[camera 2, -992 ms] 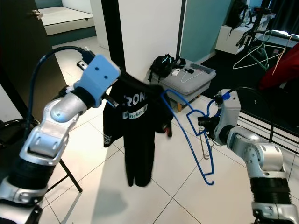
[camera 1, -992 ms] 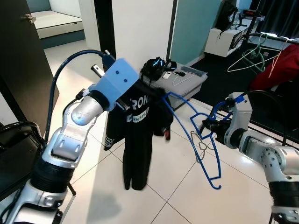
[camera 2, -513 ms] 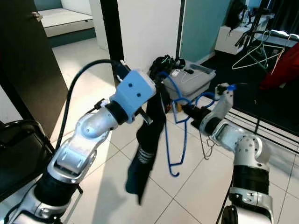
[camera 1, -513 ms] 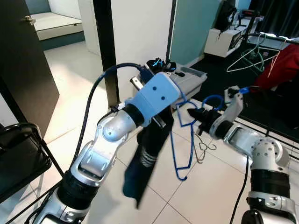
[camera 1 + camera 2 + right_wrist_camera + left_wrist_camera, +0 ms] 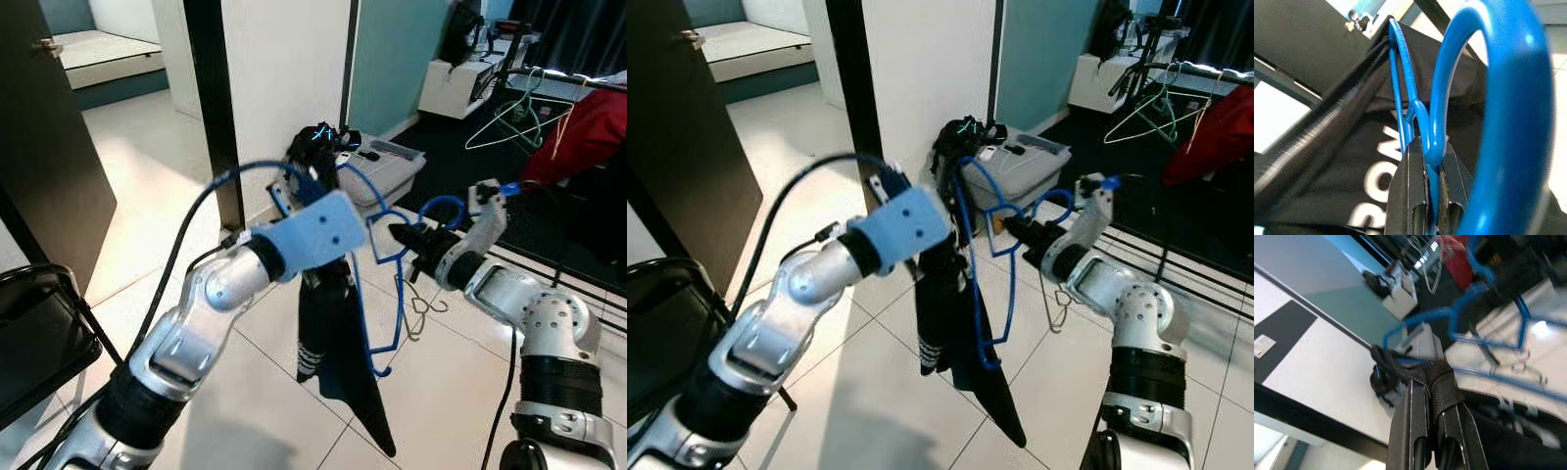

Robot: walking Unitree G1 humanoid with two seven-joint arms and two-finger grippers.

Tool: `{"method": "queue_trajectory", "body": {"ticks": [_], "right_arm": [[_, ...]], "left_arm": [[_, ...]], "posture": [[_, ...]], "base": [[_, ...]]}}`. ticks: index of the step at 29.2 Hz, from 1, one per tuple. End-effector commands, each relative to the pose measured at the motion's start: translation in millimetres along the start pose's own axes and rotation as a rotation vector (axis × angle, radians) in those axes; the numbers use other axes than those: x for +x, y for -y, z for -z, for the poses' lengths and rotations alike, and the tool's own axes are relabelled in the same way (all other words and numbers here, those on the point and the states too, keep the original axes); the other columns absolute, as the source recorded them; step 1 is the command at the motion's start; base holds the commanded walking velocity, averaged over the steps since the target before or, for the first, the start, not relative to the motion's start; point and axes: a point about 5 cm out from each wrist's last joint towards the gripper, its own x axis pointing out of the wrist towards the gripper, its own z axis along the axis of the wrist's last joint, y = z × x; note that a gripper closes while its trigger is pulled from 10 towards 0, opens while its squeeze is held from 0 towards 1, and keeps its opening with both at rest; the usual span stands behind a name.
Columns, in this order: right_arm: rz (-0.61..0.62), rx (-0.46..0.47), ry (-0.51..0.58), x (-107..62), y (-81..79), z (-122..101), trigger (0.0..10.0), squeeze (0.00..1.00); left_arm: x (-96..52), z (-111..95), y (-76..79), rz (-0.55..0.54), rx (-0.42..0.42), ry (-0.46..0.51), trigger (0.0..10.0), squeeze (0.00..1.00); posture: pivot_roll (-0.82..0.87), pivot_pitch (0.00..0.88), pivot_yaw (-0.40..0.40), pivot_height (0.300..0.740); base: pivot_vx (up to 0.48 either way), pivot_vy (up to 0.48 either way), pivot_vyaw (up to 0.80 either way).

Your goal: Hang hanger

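While both arms reach forward at chest height, blue hanger (image 5: pixel 377 284) hangs between them over the tile floor (image 5: pixel 460 392), long axis near vertical, hook up toward right gripper (image 5: pixel 1431 161), clamped on it. Left gripper (image 5: pixel 1432 396) pinches black garment (image 5: pixel 338 338). Since a second ago, the hanger swung near upright and the garment bunched narrow.

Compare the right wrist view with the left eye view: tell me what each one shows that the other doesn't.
Right wrist view alone: the right gripper has its jaws shut on the neck of the blue hanger, with white lettering on the black shirt behind.

Left eye view alone: the left gripper gripping the shirt, a grey case by the wall, hangers on a rail, a black chair.

Both: hanger and shirt.
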Motion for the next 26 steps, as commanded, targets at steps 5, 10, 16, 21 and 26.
{"method": "queue_trajectory", "body": {"ticks": [5,10,16,21,26], "right_arm": [[-0.031,0.056,0.093,-2.4,-7.3,-16.7,10.0,0.00],[-0.046,0.106,0.101,-1.0,-9.5,-16.1,10.0,0.00],[-0.078,0.212,0.077,9.4,-22.8,-0.2,10.0,0.00],[-0.098,0.249,-0.014,15.6,-35.7,22.2,10.0,0.00],[-0.079,0.292,-0.035,18.9,-37.6,30.2,10.0,0.00]], "left_arm": [[-15.0,33.3,-3.0,0.055,0.185,-0.130,10.0,0.00],[-21.1,45.0,-6.1,0.050,0.287,-0.165,10.0,0.00],[-3.6,13.7,38.3,0.073,0.325,0.001,10.0,0.00],[6.9,-14.6,60.5,0.051,0.327,0.125,10.0,0.00],[9.8,-23.6,61.3,0.033,0.351,0.178,10.0,0.00]], "posture": [[-0.01,0.000,-0.021,0.740],[-0.01,0.000,-0.023,0.740],[-0.01,0.000,-0.024,0.740],[-0.01,0.000,-0.027,0.740],[-0.01,0.000,-0.027,0.740]], "base": [[0.000,0.000,0.00],[0.000,0.000,0.00],[0.000,0.000,0.00],[0.000,0.000,0.00],[0.000,0.000,0.00]]}}
